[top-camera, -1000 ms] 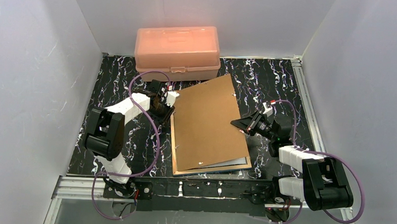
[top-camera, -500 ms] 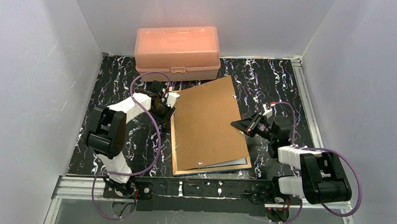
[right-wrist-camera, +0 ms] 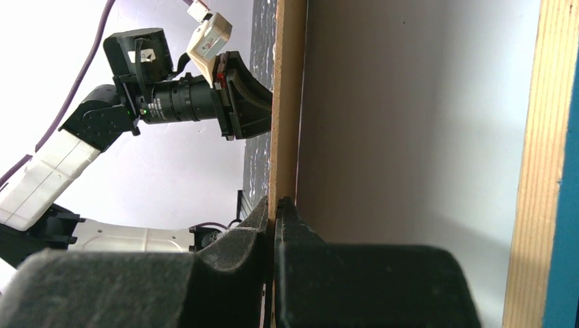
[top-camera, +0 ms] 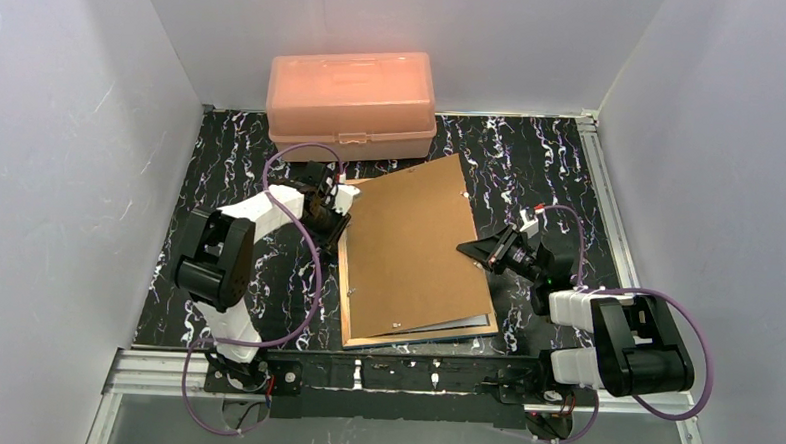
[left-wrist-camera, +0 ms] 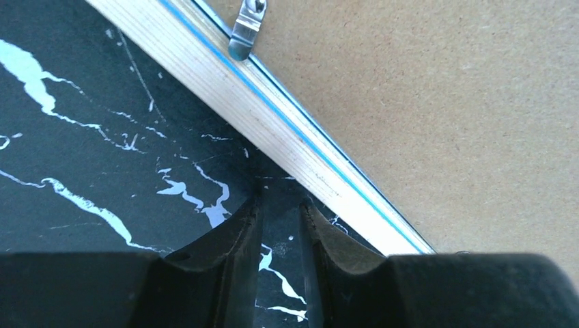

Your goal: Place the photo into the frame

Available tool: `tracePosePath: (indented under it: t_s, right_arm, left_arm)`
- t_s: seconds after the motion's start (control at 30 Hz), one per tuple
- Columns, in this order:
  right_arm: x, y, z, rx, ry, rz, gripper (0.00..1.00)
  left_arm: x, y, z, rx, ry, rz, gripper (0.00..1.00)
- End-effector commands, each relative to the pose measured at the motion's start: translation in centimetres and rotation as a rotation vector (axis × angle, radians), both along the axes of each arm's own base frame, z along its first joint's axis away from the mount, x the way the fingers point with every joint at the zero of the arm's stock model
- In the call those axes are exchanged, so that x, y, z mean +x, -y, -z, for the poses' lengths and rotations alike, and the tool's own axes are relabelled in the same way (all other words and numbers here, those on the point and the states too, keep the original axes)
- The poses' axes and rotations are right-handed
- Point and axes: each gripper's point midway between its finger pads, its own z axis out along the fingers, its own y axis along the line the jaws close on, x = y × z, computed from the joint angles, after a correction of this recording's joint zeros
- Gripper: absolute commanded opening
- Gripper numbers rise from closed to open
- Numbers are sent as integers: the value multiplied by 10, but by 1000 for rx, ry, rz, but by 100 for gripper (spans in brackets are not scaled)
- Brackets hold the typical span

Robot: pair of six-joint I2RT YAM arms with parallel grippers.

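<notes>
Comparing w/ a sec earlier, the black marbled table (top-camera: 232,155) and the peach plastic box (top-camera: 352,95) at its rear looked unchanged. The frame (left-wrist-camera: 273,130) lay face down mid-table and hadn't shifted. The brown backing board (top-camera: 413,243) sat over it, askew and propped up on its right side. Its far corner had dropped a touch, so the board prob. was coming down.

The photo (right-wrist-camera: 410,137) appeared to lie in the frame under the board, seen only as a pale sheet in the right wrist view, prob. its white back. Can't confirm the print side.

The left hand (left-wrist-camera: 281,205) had crept slightly in toward the frame's left edge. Its jaws were narrowly parted w/ bare table btwn them, tips just beside the wood-coloured rim, holding nothing. The right hand (right-wrist-camera: 275,205) had barely moved and was clamped on the board's right edge. One metal clip (left-wrist-camera: 244,31) stuck out over the board.

Judgement: photo step looked done. Squaring and seating the board remained, left hand likely bracing the frame.
</notes>
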Motion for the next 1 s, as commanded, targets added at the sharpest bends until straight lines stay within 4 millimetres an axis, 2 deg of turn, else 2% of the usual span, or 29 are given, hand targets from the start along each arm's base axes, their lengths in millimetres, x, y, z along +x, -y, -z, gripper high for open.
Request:
tracePosePath:
  t_s: [0.0, 0.57, 0.97]
  right_arm:
    - [2, -3, -22, 35, 102, -23, 1]
    - [2, -2, -24, 67, 85, 1, 1]
    - [-3, -6, -7, 34, 64, -11, 1]
  left_arm:
    - [0, 10, 0, -25, -16, 15, 24]
    - [-1, 17, 5, -28, -29, 39, 22]
    - [-4, 17, 4, -30, -28, 43, 20]
